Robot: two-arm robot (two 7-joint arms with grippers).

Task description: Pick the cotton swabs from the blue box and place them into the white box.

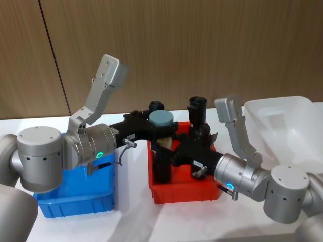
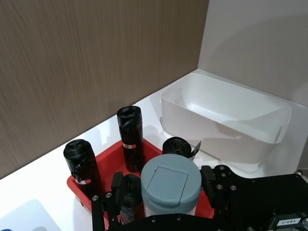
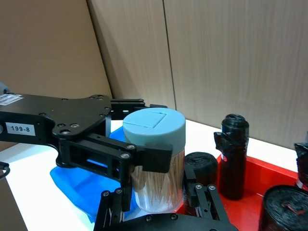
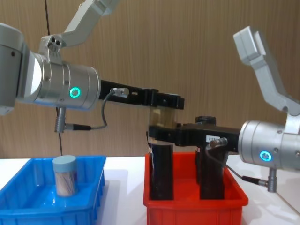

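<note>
One jar of cotton swabs with a pale blue lid hangs above the red bin. My left gripper reaches in from the left and is open around the jar just under its lid. My right gripper comes from the right and sits around the jar's lower part. Another jar of cotton swabs stands upright in the blue box at the left. The white box stands at the far right with nothing in it.
Several tall rolls of black plastic bags stand in the red bin directly under the held jar. The red bin lies between the blue box and the white box. A wood-panel wall runs close behind the table.
</note>
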